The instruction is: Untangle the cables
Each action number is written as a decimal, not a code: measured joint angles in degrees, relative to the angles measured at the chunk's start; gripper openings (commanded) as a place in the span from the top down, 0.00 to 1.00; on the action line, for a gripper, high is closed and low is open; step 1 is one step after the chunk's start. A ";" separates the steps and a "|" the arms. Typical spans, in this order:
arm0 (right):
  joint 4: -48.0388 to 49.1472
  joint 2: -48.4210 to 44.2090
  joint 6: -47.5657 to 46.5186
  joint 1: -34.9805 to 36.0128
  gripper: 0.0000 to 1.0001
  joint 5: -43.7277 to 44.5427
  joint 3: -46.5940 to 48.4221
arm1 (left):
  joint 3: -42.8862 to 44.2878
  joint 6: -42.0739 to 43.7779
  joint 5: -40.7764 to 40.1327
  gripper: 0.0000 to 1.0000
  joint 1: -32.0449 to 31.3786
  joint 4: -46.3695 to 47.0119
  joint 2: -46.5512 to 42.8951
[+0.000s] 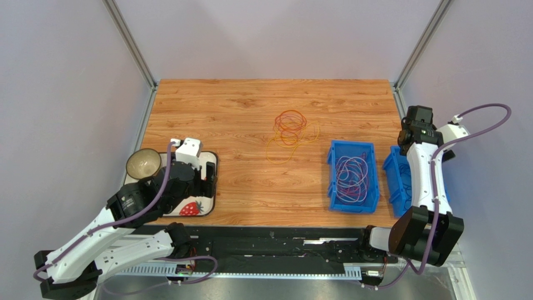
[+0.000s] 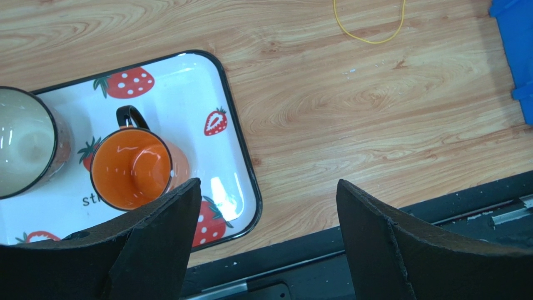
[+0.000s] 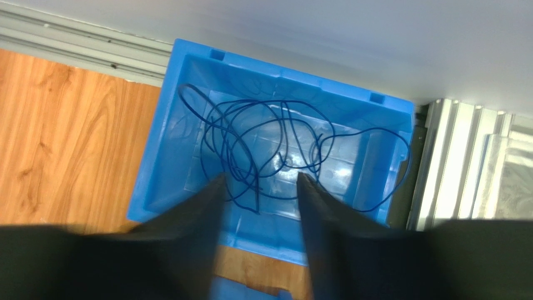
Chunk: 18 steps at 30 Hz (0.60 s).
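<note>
Two blue bins [image 1: 352,145] [image 1: 393,174] — one tray [image 2: 181,94], one mug [image 2: 131,167], one bowl [image 2: 22,140].

The loose cables [image 1: 289,133] are orange, red and yellow on a brown wood-grain table [image 1: 238,106]. One blue bin [image 1: 332,181] shows white and purple cables [image 1: 350,175]; the other blue bin [image 3: 156,184] shows dark blue cables [image 3: 275,150]. The white tray [image 2: 181,81] has red strawberries and a black rim. The mug [image 2: 134,165] is orange.

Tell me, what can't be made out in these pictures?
Top view: the right arm covers most of the far-right bin, hiding its contents.
Top view: the red and orange wires are too thin to count.
Left wrist view: the top edge cuts off the yellow loop, the left edge the bowl.
Right wrist view: the blurred right end effector hides part of the same bin.
</note>
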 measured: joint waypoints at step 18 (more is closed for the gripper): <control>7.04 -12.00 -12.66 8.33 0.07 -26.75 0.33 | 0.24 -1.07 -2.45 0.07 0.00 -1.64 8.52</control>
